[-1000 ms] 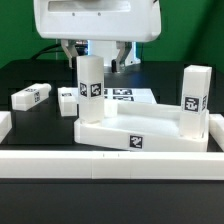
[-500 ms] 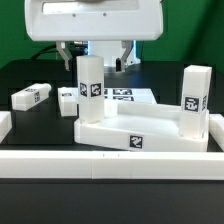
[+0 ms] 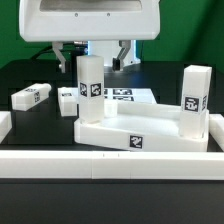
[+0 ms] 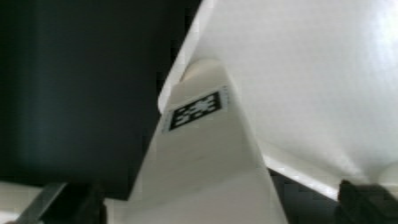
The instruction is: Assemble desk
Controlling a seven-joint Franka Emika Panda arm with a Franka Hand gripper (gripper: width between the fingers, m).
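Sitting at the middle of the black worktop (image 3: 45,120) is the desk top (image 3: 110,130), a broad white slab with a square tag on its near edge. Two legs stand upright on it. The left upright leg (image 3: 90,88) rises at the corner toward the exterior view's left, tag facing the camera. The right upright leg (image 3: 195,100) stands at the corner toward the exterior view's right.

Off to the exterior view's left, two more pieces lie flat on the worktop, apart from the slab: a loose leg (image 3: 32,96) farther out, and a second loose leg (image 3: 67,100) closer in. Behind the desk top lies the marker board (image 3: 128,95), and a long white rail (image 3: 100,168) runs across the front.

Up top, the arm's wide white wrist housing (image 3: 90,20) points straight down, right over the left upright leg. The gripper (image 3: 96,60) is spread wide. In the wrist view its dark fingertips (image 4: 39,208) sit at either side with the tagged leg between them, and a gap shows on both sides: nothing pinched.
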